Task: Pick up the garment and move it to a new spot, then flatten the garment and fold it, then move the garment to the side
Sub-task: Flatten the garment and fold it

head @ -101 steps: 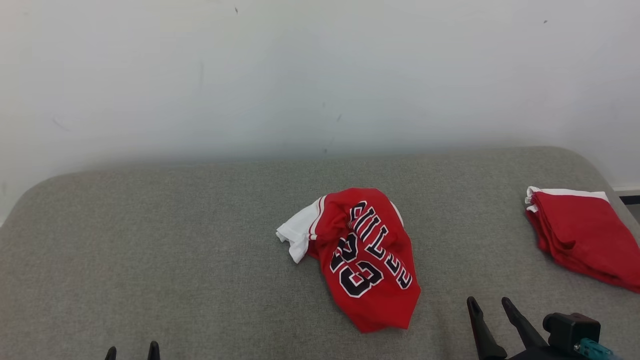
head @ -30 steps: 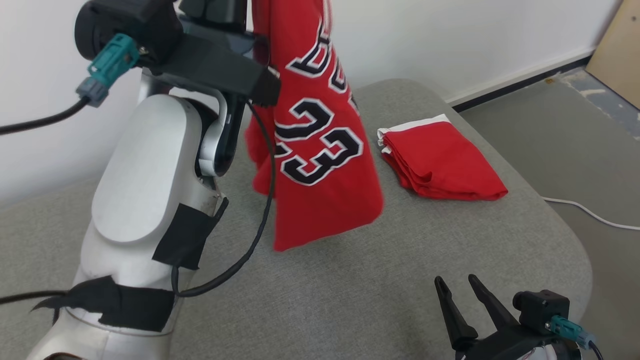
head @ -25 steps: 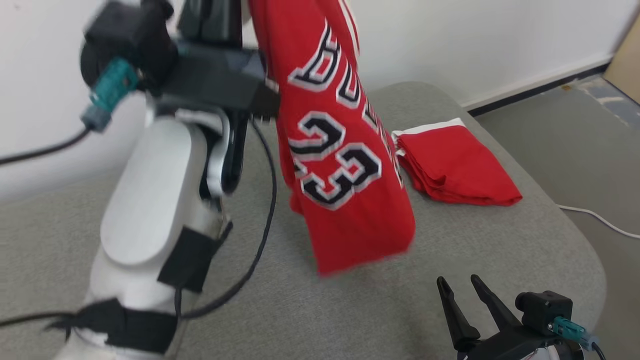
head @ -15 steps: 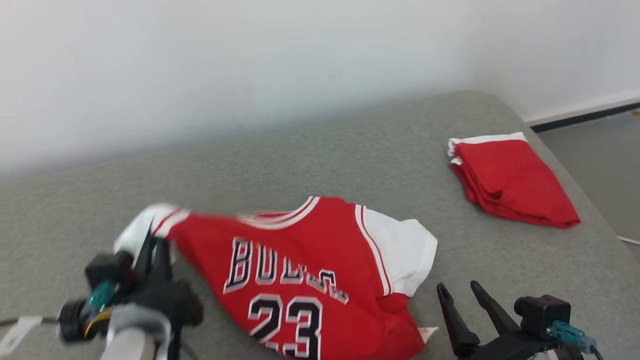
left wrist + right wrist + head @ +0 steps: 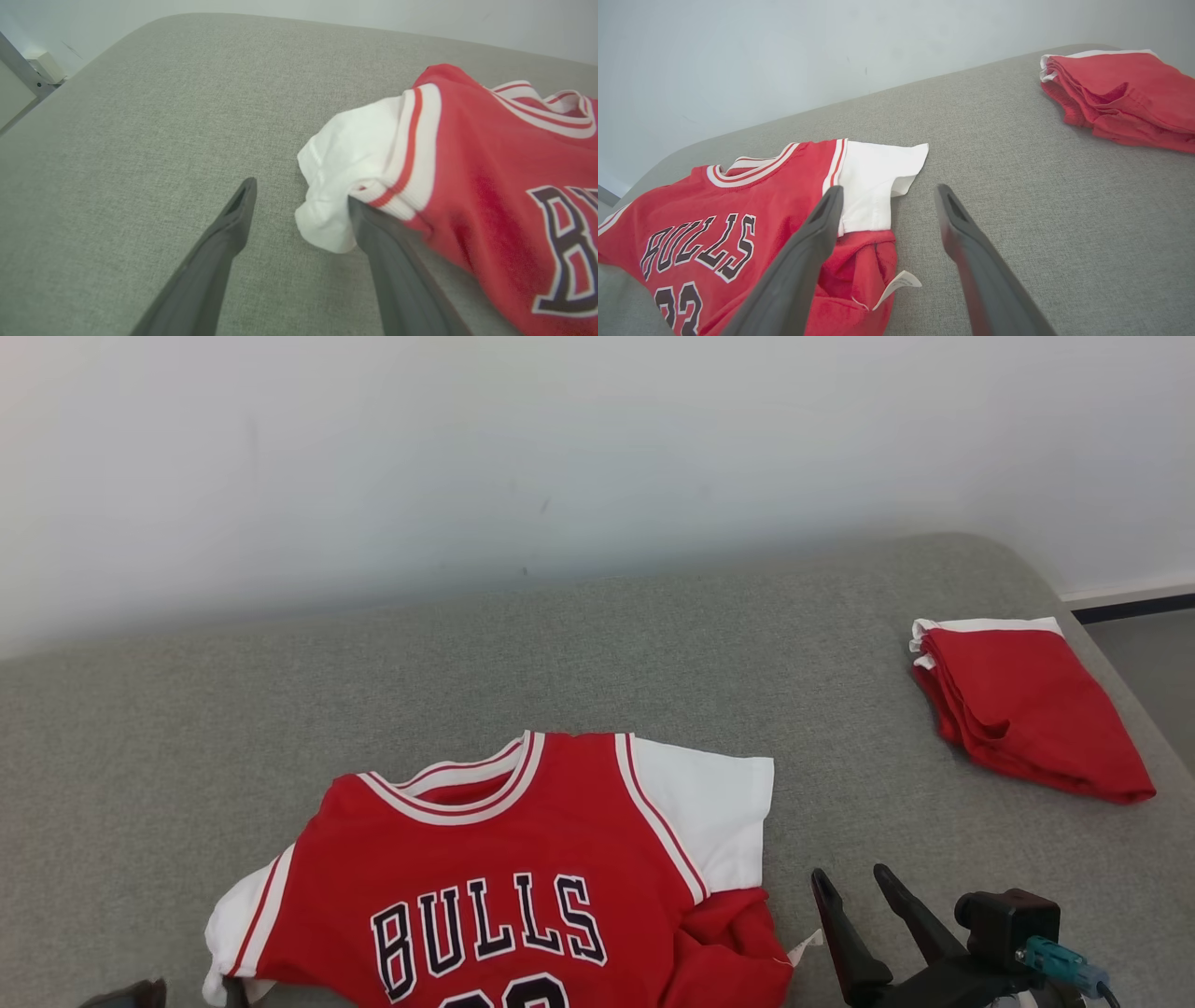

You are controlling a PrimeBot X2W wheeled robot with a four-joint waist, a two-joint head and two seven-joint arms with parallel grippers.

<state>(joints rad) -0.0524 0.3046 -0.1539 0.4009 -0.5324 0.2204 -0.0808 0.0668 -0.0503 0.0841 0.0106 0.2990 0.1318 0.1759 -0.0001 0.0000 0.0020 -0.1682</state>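
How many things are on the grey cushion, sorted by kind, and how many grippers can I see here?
Jersey, spread out, print up: 1
Folded red pile, far right of the grey cushion: 1
Grippers, both open, left gripper and right gripper: 2
Total: 4

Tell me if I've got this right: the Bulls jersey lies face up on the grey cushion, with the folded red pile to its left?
Not quite: the folded red pile sits to the right of the Bulls jersey, not the left, as the head view shows. The rest holds.
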